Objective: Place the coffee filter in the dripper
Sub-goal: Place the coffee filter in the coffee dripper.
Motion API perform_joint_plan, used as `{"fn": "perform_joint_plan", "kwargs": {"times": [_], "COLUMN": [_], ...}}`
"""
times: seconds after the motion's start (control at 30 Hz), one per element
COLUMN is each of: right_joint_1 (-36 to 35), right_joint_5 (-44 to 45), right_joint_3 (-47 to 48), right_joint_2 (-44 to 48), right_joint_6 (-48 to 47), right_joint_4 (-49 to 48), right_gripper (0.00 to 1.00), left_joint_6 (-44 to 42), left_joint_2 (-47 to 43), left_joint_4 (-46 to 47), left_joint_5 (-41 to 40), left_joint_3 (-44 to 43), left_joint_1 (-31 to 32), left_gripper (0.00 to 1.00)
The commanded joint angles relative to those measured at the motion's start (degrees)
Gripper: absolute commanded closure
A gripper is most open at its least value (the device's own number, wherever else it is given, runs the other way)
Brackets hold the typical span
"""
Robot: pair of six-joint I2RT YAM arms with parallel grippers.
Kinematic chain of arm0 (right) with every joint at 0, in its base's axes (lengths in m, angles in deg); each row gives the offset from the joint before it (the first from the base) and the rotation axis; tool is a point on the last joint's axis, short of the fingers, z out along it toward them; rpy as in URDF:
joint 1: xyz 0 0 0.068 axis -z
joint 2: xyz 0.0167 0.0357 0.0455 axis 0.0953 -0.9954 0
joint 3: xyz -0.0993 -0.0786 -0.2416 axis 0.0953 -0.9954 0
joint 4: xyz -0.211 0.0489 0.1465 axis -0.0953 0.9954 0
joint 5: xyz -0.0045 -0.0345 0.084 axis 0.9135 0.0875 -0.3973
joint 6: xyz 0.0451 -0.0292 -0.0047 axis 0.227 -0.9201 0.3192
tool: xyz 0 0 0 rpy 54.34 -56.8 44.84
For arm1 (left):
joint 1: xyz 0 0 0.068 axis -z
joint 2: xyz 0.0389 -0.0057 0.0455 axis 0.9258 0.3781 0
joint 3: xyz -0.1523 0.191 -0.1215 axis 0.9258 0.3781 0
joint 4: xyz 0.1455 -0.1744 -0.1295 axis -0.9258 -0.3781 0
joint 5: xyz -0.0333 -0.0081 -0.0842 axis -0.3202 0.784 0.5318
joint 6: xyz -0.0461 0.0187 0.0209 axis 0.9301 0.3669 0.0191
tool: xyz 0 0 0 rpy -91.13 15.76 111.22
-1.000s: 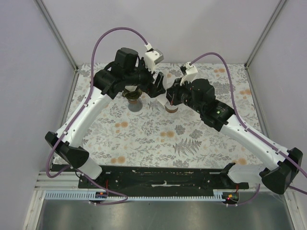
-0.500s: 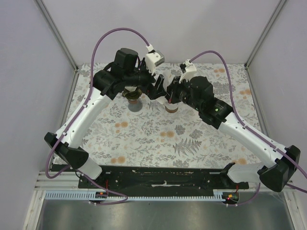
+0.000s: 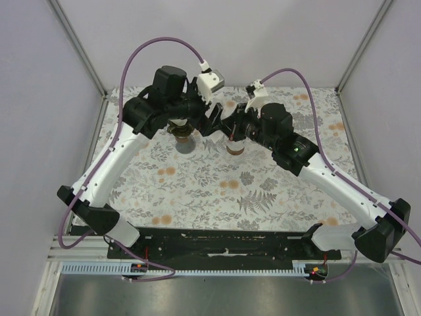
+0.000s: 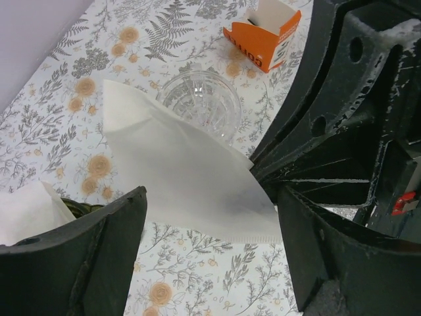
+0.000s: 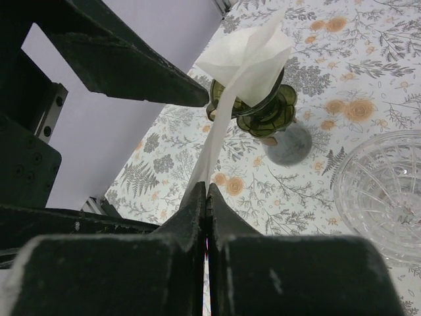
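My right gripper (image 5: 209, 191) is shut on the lower corner of a white paper coffee filter (image 4: 177, 164), which it holds up in the air, edge-on (image 5: 216, 148) in its own view. The dripper (image 4: 200, 102) is a clear ribbed glass cone; it stands on the floral cloth beyond the filter and shows at the right of the right wrist view (image 5: 381, 197). My left gripper (image 4: 210, 263) is open, its fingers apart on either side of the filter's lower edge without touching it. From above, both grippers (image 3: 216, 120) (image 3: 229, 129) meet over the dripper (image 3: 235, 147).
A green glass holder (image 5: 260, 112) on a grey foot, stuffed with white paper, stands left of the dripper (image 3: 181, 130). An open orange box (image 4: 263, 33) lies beyond the dripper. Grey walls close in the table on three sides.
The right gripper has carried the filter left and slightly back, closer to the left gripper. The left gripper has shifted a little and stays open.
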Motion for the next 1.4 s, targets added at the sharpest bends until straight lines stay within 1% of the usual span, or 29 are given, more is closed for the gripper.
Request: {"fn": "perform_joint_plan", "kwargs": {"times": [0.0, 0.07, 0.1, 0.17, 0.27, 0.37, 0.5, 0.63, 0.73, 0.8, 0.83, 0.9, 0.93, 0.97, 1.0, 1.1, 1.17, 1.2, 1.37], "right_joint_1": [0.1, 0.3, 0.2, 0.2, 0.2, -0.4, -1.8, -2.4, -2.4, -2.5, -2.5, -2.3, -2.3, -2.2, -2.0, -0.6, 0.6, 0.8, 0.8], "right_joint_5": [-1.7, -1.8, -1.4, -0.5, 1.7, 3.0, 3.0, 2.7, 3.2, 3.7, 3.9, 4.0, 5.7, 6.5, 7.5, 9.5, 8.3, 7.4, 2.9], "right_joint_3": [2.4, 2.4, 2.3, 1.8, 1.4, 1.7, 3.9, 5.0, 4.5, 4.3, 4.2, 3.8, 3.6, 3.3, 2.9, 1.0, -1.1, -1.4, 2.1], "right_joint_2": [0.0, 0.3, 0.3, 1.0, 1.7, 1.4, -0.2, -0.6, 0.1, 0.7, 0.8, 1.2, 1.2, 1.5, 1.6, 2.3, 2.5, 2.0, -1.9], "right_joint_6": [1.2, 1.2, 0.9, 0.3, -1.2, -2.8, -6.0, -8.1, -9.6, -10.4, -10.6, -11.0, -11.1, -11.1, -11.0, -9.1, -6.8, -6.4, -5.6], "right_joint_4": [-2.8, -2.7, -2.7, -2.3, -1.8, -1.6, -0.5, 0.3, 0.4, 0.3, 0.5, 0.5, 0.5, 0.4, 0.5, -0.2, -3.8, -5.2, -6.3], "right_gripper": [1.0, 1.0, 1.0, 1.0, 1.0, 1.0, 1.0, 1.0, 1.0, 1.0, 1.0, 1.0, 1.0, 1.0, 1.0, 1.0, 1.0, 1.0, 1.0], "left_joint_6": [2.1, 2.4, 2.4, 2.3, 1.9, 2.1, 3.0, 4.1, 5.9, 7.3, 7.9, 8.7, 8.8, 8.7, 8.7, 7.0, 4.9, 4.0, 3.3], "left_joint_2": [2.1, 2.5, 2.5, 2.0, 1.4, 1.4, 2.5, 3.6, 3.8, 3.7, 3.7, 3.4, 3.1, 2.7, 2.0, 0.0, -0.7, -0.9, -2.0], "left_joint_4": [4.0, 4.3, 4.3, 4.6, 5.0, 5.2, 5.4, 4.6, 4.6, 4.6, 4.6, 4.6, 4.6, 5.0, 5.6, 6.8, 7.5, 7.8, 8.2], "left_joint_5": [-7.8, -10.6, -12.3, -15.7, -18.2, -18.3, -15.7, -10.6, -6.2, -2.6, -0.9, 1.5, 1.7, 1.2, 0.1, -8.3, -13.6, -15.0, -13.8], "left_joint_3": [-0.8, -1.0, -0.8, -0.6, -0.2, 0.2, -0.2, -0.3, 0.2, 0.5, 0.5, 0.6, 0.7, 0.9, 1.3, 2.0, 2.4, 2.5, 3.1], "left_joint_1": [1.1, 1.4, 1.4, 1.4, 1.4, 1.4, 1.4, 1.3, -0.1, -1.7, -2.4, -3.3, -3.5, -3.6, -3.6, -3.6, -3.5, -3.5, -3.4], "left_gripper": [0.2, 0.29, 0.36, 0.45, 0.48, 0.53, 0.53, 0.44, 0.45, 0.54, 0.62, 0.83, 0.96, 0.98, 0.98, 0.98, 0.98, 0.98, 0.98]}}
